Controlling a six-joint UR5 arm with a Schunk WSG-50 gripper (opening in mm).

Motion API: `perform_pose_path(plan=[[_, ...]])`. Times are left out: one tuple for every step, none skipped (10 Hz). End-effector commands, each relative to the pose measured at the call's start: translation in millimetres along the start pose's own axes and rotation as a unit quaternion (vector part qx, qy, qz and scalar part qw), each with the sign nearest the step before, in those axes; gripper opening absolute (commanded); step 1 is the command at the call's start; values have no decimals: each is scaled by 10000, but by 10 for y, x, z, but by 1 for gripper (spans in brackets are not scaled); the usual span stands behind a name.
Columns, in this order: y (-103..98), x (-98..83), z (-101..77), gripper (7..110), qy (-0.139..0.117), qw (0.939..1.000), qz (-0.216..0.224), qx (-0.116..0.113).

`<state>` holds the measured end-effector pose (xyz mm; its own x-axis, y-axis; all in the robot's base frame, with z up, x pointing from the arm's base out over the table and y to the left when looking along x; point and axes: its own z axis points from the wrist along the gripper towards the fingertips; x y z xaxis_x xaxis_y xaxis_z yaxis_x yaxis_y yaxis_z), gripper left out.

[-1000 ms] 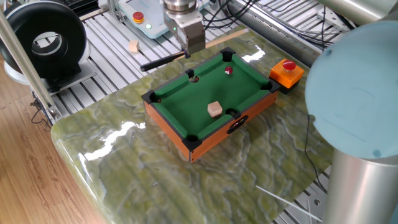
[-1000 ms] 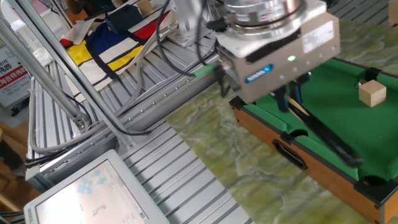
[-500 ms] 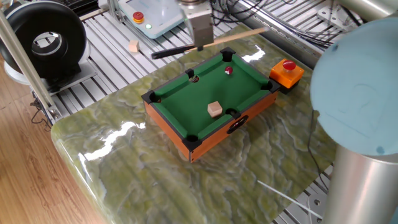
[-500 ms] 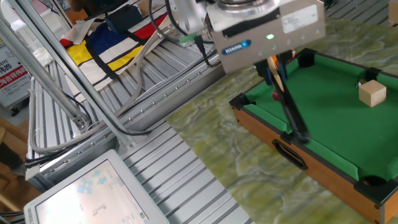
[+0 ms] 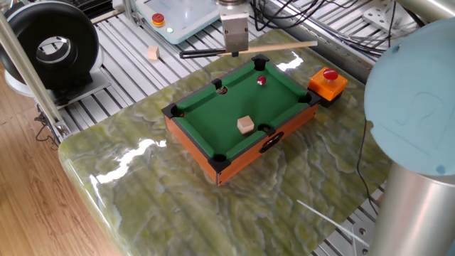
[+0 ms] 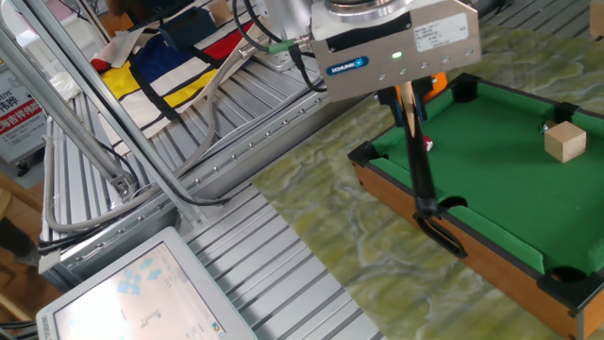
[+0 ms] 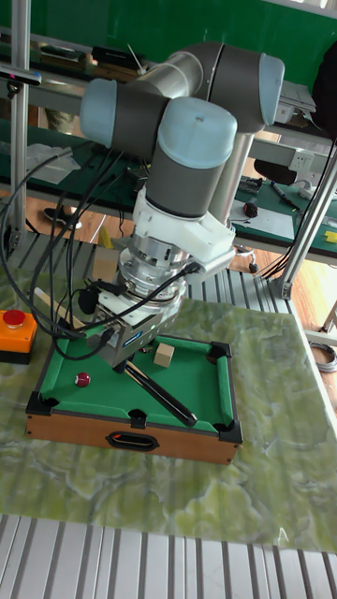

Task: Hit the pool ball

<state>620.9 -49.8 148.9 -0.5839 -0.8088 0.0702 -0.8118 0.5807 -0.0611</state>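
Note:
The pool ball (image 5: 261, 80), tiny and dark red, lies on the green felt near the far end of the small pool table (image 5: 242, 161). It also shows in the other fixed view (image 6: 427, 144) and the tall view (image 7: 82, 379). My gripper (image 5: 234, 50) hangs above the table's far rail, shut on a cue stick (image 5: 277, 47) that lies roughly level, black end to the left and tan end to the right. The ball is a short way in front of the gripper, and I see no contact between cue stick and ball. In the other fixed view the cue stick (image 6: 420, 165) slants down across the felt close beside the ball.
A tan wooden cube (image 5: 246, 125) sits on the felt near the front rail. A red button on an orange box (image 5: 328, 80) stands right of the table. A small wooden block (image 5: 152, 52) and a control box (image 5: 167, 18) lie on the metal rails behind.
My gripper has moved right along the table's far side and the cue stick has swung round to lie nearly level. The pool ball and cube have stayed put.

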Motion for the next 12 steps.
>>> perform_pose_path(plan=[[-141, -41, 2, 7, -139, 9996, -72, 255], [-121, -36, 3, 7, -129, 9996, -86, 215], [-127, -27, 3, 7, -113, 9997, 13, 227], [-124, -57, 2, 7, -175, 9996, 53, 220], [-63, -188, -4, 7, -436, 9990, 49, 97], [-33, -348, -23, 7, -758, 9971, 31, 36], [-10, -432, -37, 7, -928, 9956, -100, 1], [59, -418, -35, 7, -896, 9957, 183, -163], [-19, -335, -21, 7, -731, 9971, 220, -5], [-38, -302, -16, 7, -665, 9976, 200, 36], [-97, -358, -31, 7, -652, 9977, 161, 10], [-299, -515, -81, 7, -648, 9978, 137, -33]])
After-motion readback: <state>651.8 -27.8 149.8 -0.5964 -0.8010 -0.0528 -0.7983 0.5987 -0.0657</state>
